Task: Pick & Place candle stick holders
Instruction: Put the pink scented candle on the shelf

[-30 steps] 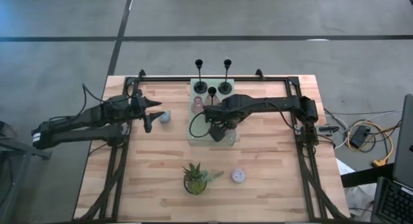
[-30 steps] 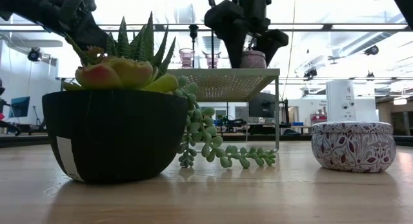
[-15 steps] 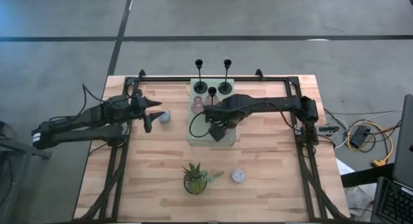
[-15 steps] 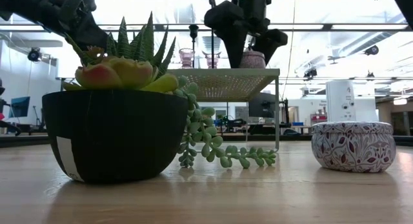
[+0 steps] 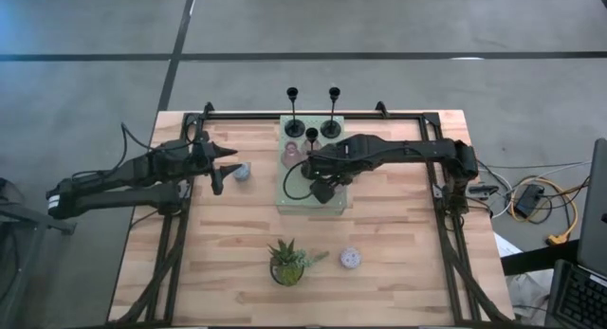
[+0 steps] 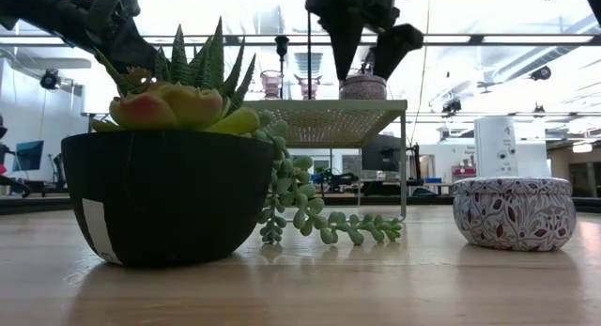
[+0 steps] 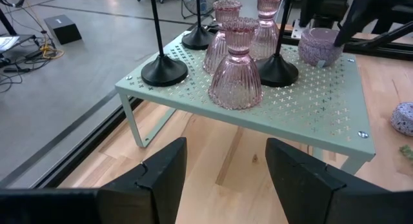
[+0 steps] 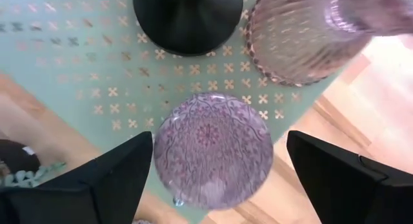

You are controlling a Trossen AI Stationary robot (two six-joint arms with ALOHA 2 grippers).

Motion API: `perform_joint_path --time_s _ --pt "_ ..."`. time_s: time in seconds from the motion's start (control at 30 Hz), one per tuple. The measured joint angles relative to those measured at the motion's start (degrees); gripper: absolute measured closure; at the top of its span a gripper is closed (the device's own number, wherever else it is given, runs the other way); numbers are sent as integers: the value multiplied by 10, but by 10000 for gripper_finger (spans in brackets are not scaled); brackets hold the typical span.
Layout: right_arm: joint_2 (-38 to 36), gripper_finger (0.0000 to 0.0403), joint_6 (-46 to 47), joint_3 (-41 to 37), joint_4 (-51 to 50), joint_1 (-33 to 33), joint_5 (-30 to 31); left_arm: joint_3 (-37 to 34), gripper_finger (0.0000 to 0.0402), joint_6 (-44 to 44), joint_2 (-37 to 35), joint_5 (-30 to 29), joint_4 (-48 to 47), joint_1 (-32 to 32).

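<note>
- A pale green perforated shelf (image 5: 327,208) is seen standing on the wooden table (image 5: 398,272), already loaded with candle holders: three tall black stems (image 5: 313,133) with disc bases, ribbed pink glass holders (image 7: 236,66), and a lilac patterned cup (image 8: 213,148).
- The right gripper (image 5: 321,190) is shown poised just above the shelf, directly over the lilac patterned cup, which sits on the shelf near one corner, beside a black disc base (image 8: 187,17) and a pink glass holder.
- The right jaws are spread wide to either side of the cup and nothing is held between them; the cup is judged to have been set down on the shelf rather than gripped.
- The left gripper (image 5: 220,180) is seen waiting off the shelf's left side, above the table, with its jaws parted and empty.
- A small bluish cup (image 5: 243,171) lies on the bare table just beside the left gripper, and another patterned cup (image 5: 351,259) stands well apart at the table's near side, next to a potted succulent (image 5: 287,261).
- The task is judged to be largely done: most holders are on the shelf, while two cups appear to remain on the table.
- Whether the pair left on the table is meant for the shelf cannot be told.
</note>
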Motion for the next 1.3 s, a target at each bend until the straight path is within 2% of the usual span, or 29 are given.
perform_joint_path --time_s 0.23,0.67,0.87,1.0,1.3 --pt "-28 66 8 0 -1 23 34 0 186 0 0 0 0 0" --pt "-56 76 101 -16 -67 96 105 0 186 0 0 0 0 0" --pt "-44 77 104 -40 -57 96 96 0 186 0 0 0 0 0" --pt "-43 77 104 -52 -46 96 61 0 186 0 0 0 0 0" --pt "-43 78 77 -67 -24 88 56 0 186 0 0 0 0 0"
